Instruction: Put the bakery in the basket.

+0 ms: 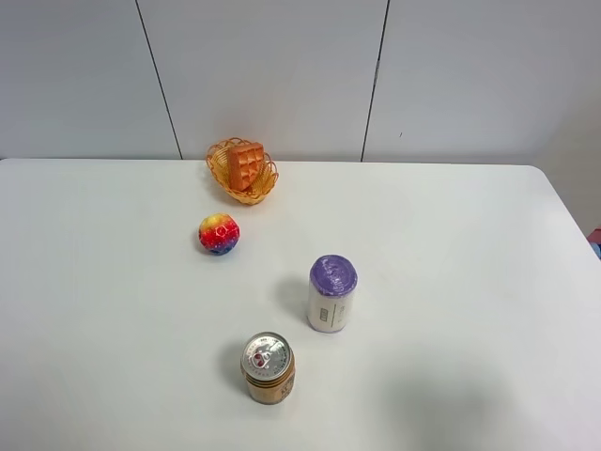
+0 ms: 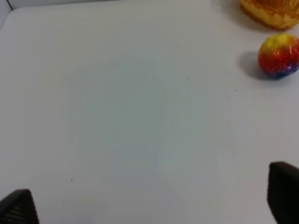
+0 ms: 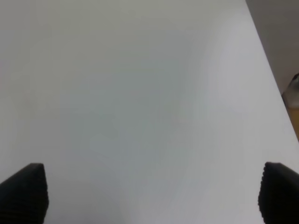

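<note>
The orange-brown waffle wedge (image 1: 245,164) lies inside the orange-yellow wicker basket (image 1: 241,192) at the back of the white table, leaning against its far side. The basket's edge also shows in the left wrist view (image 2: 273,14). Neither arm shows in the exterior high view. My left gripper (image 2: 149,200) is open and empty over bare table, well short of the basket; only its two dark fingertips (image 2: 18,207) show. My right gripper (image 3: 149,193) is open and empty over bare table near the table's right edge.
A rainbow ball (image 1: 219,234) lies in front of the basket and shows in the left wrist view (image 2: 279,56). A purple-topped white can (image 1: 331,293) stands mid-table. A gold can (image 1: 268,367) stands nearer the front. The table's right edge (image 3: 273,70) shows in the right wrist view.
</note>
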{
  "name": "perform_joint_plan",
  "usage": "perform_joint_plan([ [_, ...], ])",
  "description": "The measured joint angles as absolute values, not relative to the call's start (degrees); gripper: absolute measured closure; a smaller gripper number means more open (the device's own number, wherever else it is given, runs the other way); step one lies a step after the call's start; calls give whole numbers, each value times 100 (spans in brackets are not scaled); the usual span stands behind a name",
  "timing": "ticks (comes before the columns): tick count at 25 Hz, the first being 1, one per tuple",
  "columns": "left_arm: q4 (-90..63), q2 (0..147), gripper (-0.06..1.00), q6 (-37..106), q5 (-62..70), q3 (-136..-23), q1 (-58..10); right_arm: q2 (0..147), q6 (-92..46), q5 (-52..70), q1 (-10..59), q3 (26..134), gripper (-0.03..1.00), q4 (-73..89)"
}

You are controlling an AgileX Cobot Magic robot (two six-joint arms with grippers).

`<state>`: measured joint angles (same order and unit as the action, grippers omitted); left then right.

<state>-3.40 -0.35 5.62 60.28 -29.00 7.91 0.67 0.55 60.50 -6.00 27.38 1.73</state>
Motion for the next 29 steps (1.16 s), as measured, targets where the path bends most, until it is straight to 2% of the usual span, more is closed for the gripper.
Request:
perform_joint_plan([
  [29,-340,-35,-5,562,6028,-2900,791,-12,55,6050,-600,2738,8,173],
])
